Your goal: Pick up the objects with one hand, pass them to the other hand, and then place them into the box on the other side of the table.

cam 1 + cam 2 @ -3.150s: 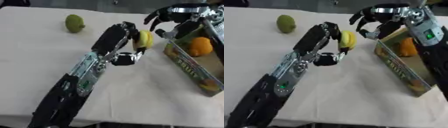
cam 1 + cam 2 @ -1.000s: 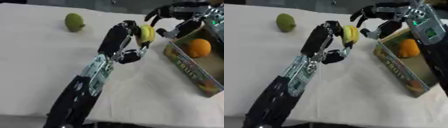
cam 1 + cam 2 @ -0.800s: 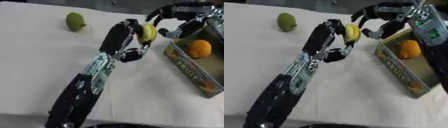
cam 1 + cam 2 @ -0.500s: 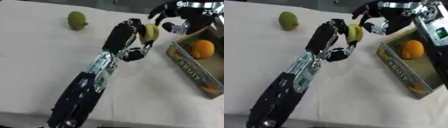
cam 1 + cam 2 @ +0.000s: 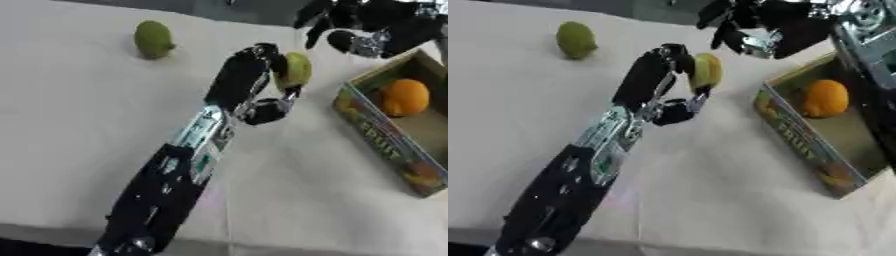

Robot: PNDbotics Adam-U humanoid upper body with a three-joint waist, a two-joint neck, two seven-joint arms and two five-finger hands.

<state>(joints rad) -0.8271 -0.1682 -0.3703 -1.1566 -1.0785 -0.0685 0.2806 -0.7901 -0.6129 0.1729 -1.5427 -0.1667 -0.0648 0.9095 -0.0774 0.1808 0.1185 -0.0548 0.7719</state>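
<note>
Yellow-green fruit (image 5: 294,70) pinched in left robot hand (image 5: 262,80), raised above white counter (image 5: 70,125) near centre. Right robot hand (image 5: 754,25) at 1 o'clock, just beside the fruit, fingers spread, grasping nothing. Box (image 5: 385,145) at 3 o'clock, orange (image 5: 404,97) inside. Green fruit (image 5: 153,39) resting at 11 o'clock, well apart.

I can see yellow lettering along the green side of the cardboard box (image 5: 798,137), and from my feed it reads "FRUIT". I find no other readable text, numbers or signs anywhere.
</note>
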